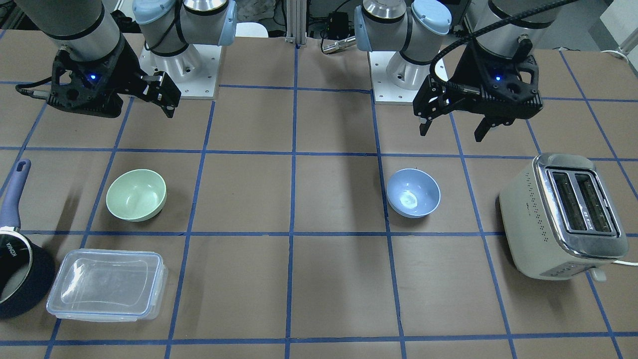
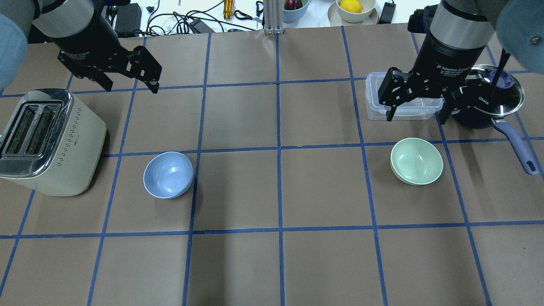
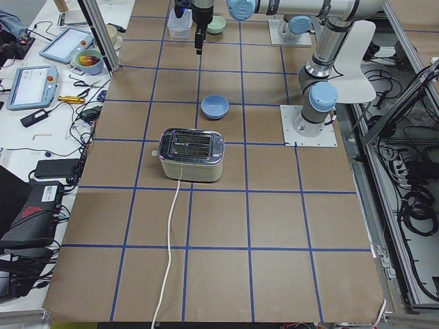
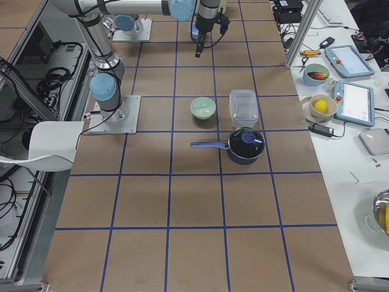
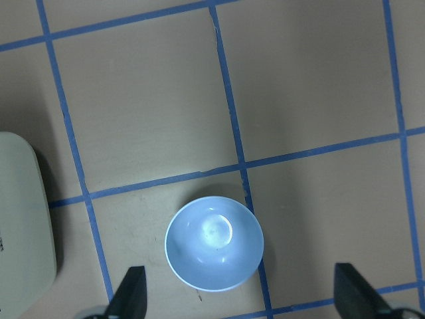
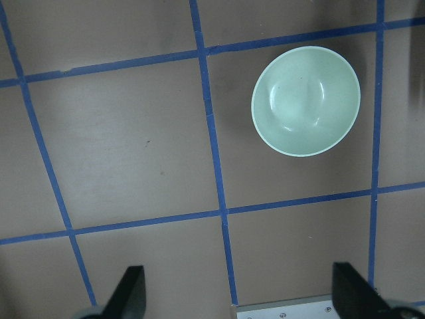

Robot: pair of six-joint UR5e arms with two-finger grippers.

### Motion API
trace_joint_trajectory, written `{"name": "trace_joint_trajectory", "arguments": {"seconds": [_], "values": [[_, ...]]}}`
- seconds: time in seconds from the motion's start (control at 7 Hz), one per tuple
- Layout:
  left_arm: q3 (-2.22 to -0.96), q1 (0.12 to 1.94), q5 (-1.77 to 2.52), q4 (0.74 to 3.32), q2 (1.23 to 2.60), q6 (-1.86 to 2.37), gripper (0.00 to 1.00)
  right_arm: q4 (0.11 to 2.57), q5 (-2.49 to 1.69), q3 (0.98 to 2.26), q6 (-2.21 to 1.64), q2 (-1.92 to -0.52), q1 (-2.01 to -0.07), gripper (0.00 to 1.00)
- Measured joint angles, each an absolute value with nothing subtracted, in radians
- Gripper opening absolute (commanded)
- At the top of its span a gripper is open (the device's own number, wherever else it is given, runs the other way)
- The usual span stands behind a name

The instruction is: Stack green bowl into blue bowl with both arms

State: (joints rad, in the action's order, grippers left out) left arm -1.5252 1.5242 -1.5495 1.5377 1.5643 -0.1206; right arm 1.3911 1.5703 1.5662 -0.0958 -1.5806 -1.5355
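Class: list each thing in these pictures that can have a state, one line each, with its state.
green bowl, upright, empty
blue bowl, upright, empty
left gripper, open, empty
right gripper, open, empty
toaster, upright, slots empty
clear container, lid on, empty
saucepan, lid on

The green bowl (image 2: pixel 416 161) is small, round, plain and pale mint, and stands upright and empty on the table (image 2: pixel 280 263) on the robot's right side. The blue bowl (image 2: pixel 168 174), the same size and pale periwinkle, stands upright and empty on the left side, well apart from it. The left gripper (image 2: pixel 131 83) and right gripper (image 2: pixel 416 118) hang raised with jaws spread wide, touching neither bowl
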Motion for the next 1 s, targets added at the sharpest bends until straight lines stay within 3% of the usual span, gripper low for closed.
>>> {"name": "trace_joint_trajectory", "arguments": {"seconds": [0.71,1.0], "values": [[-1.563,1.527,-1.587,1.543,1.588,-0.077,1.00,1.391,1.569,1.566,-0.097,-1.580,-1.536,1.00],[-1.723,1.543,-1.585,1.410,1.616,-0.068,1.00,1.397,1.568,1.566,-0.099,-1.574,-1.531,1.00]]}}
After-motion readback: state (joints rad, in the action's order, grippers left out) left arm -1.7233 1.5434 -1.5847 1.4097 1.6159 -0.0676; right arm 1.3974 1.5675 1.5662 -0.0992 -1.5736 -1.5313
